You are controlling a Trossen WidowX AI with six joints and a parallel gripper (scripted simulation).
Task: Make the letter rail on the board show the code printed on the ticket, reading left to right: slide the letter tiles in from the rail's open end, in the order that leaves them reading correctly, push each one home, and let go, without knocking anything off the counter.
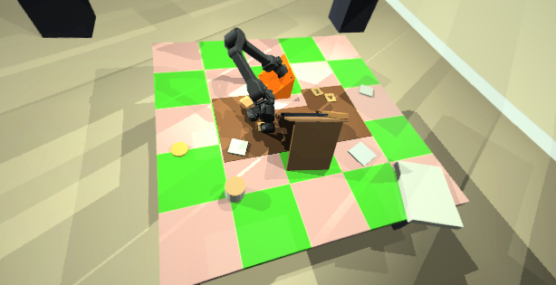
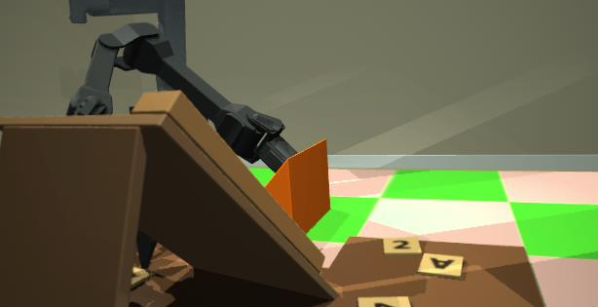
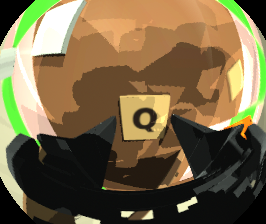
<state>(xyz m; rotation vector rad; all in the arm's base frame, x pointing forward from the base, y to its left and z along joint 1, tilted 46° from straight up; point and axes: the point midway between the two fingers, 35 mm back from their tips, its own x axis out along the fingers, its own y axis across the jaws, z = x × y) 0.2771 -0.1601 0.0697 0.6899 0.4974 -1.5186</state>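
Nearest me on a green-and-pink checkered surface (image 1: 272,216) (image 2: 443,184) stands a short round container (image 1: 235,188) with a tan top, with a white, open book-like object (image 1: 430,194) well off to the right. Next comes the slanted wooden board (image 1: 314,146) (image 2: 78,204), its back toward me; I cannot read its rail or the ticket. Just beside it, the black gripper (image 1: 265,125) (image 2: 146,252) (image 3: 144,119) points down, its pincer released and empty, fingers parted around a cream letter tile marked Q (image 1: 260,127) (image 3: 144,118), which lies flat on the brown mat (image 1: 353,121) (image 2: 492,282) (image 3: 99,55). Farther back lie a tile marked A (image 1: 330,97) (image 2: 441,265) and an orange box (image 1: 278,85) (image 2: 309,186). Two dark pillars (image 1: 68,8) (image 1: 358,4) rise farthest away.
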